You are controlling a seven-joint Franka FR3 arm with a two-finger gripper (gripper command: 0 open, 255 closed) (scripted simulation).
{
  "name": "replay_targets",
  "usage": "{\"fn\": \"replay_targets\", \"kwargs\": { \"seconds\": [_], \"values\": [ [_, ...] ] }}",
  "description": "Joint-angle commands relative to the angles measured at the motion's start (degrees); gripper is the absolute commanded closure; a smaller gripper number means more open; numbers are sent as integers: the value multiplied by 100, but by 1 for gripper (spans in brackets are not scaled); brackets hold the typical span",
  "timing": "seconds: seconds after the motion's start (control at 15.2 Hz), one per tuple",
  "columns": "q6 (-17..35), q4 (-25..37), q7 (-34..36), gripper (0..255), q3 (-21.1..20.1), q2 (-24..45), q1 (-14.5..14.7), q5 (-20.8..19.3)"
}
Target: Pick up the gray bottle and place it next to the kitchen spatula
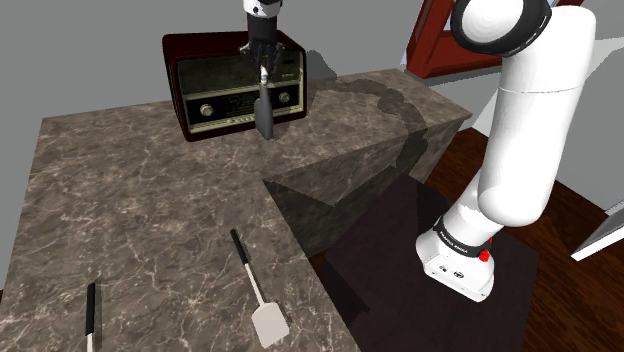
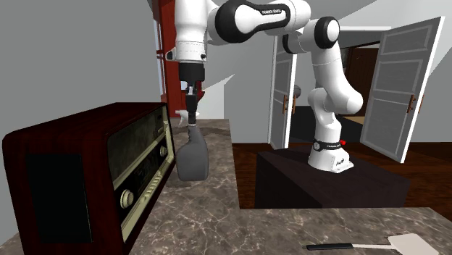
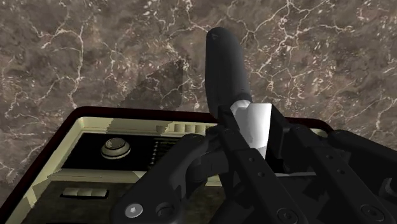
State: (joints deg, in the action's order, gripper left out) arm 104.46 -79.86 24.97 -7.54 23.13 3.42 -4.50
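The radio sits on the counter at its far end, by the wall. The bottle is upright just in front of the radio. The gripper is right above the bottle and holds it by the top. The spatula lies flat at the near end of the counter, well apart from the bottle. In the shoulder view a stick lies to the spatula's left, and the stand is to the counter's right.

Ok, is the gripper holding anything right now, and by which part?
Yes. The gripper is shut on the gray bottle, clasping its narrow neck at the top; the body hangs below the fingers.
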Motion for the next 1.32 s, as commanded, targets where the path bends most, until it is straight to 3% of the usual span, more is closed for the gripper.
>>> {"fn": "replay_targets", "kwargs": {
  "seconds": [0.0,0.2,0.73,1.25],
  "values": [
    [-147,128,-13,255,0,-18,-2,5],
    [-364,356,-21,255,-2,-8,6,6],
    [-89,-602,885,255,-297,-658,570,-25],
    [-14,-994,1857,255,-647,-931,1167,-84]
  ]
}}
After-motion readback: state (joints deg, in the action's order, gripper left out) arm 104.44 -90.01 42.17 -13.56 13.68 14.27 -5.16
